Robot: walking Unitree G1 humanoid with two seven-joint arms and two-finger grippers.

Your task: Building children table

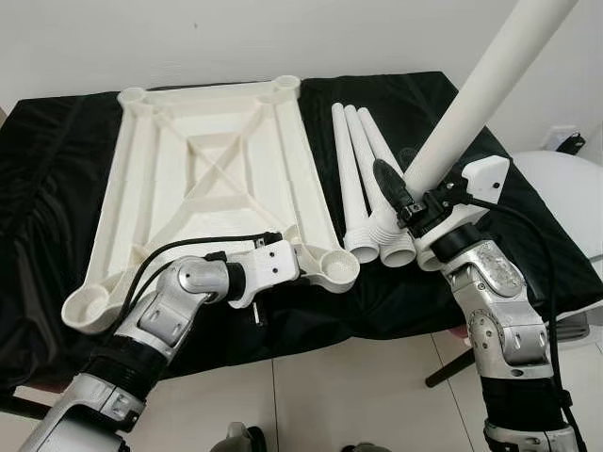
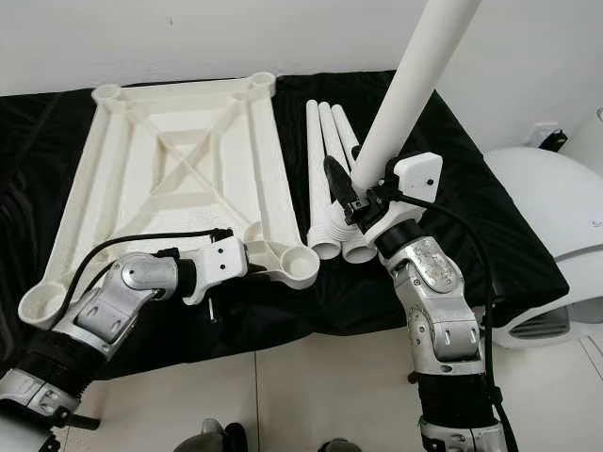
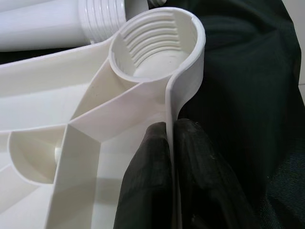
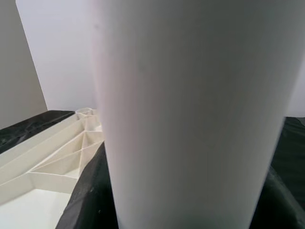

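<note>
Wall (image 1: 283,38): plain white, matte, evenly lit, running across the back behind the work surface

Black cloth (image 1: 47,188): dark fabric draped over the whole work surface, wrinkled, hanging over the near edge in loose folds; soft sheen on the creases

Floor (image 1: 330,395): pale glossy tiles with thin dark grout lines, catching diffuse light

White rounded unit (image 2: 556,226): smooth white plastic body standing just beside the cloth's right edge, with a slotted vent low on its side and faint grey lettering, too small to read

Dark cable (image 1: 570,143): near the wall, above the white unit

Light: soft, even, no hard shadows
</note>
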